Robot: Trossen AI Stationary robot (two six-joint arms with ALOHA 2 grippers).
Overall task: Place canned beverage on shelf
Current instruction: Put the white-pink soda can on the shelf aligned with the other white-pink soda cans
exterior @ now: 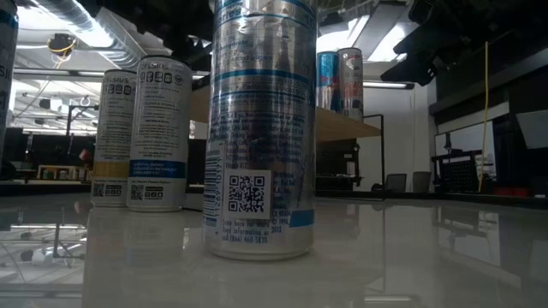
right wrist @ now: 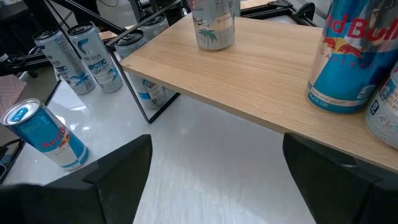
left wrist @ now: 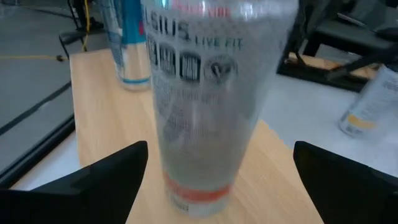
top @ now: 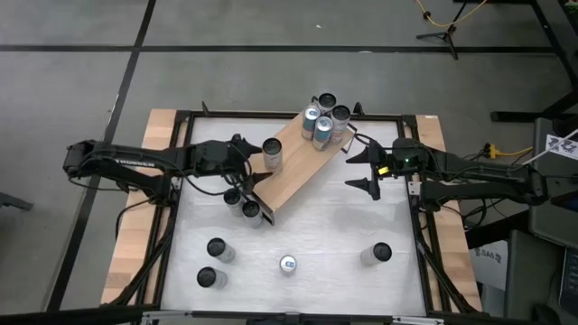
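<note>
- The white table (top: pixel 334 230) fills the middle of the high view, with a dark frame around it and pale wooden strips along its two sides.
- The shelf (top: pixel 298 167), a long light-brown board with thin black frame ends, lies diagonally across the far half of the table, raised above the white top.
- The left arm (top: pixel 135 162) reaches in from the left side; the right arm (top: pixel 479 181) reaches in from the right side.
- The left gripper (top: pixel 256 162) sits at the shelf's left edge with its fingers spread wide on either side of a silver-white can (top: pixel 273 153). In the left wrist view that can (left wrist: pixel 208 106) stands upright on the board between the two dark fingers (left wrist: pixel 102 183), with gaps on both sides, so it is not clamped.
- The right gripper (top: pixel 368 170) hovers just beside the shelf's right edge, fingers apart and holding nothing.
- A cluster of four cans (top: pixel 325 119) stands upright at the far end of the shelf; a blue and silver one (right wrist: pixel 351 56) is nearest the right wrist camera.
- Two cans (top: pixel 242 202) stand on the table by the shelf's near end, partly under it.
- Four more cans stand apart near the front: two at the left (top: pixel 213 264), a blue-topped one (top: pixel 288 264) in the middle, and one at the right (top: pixel 380 253).
</note>
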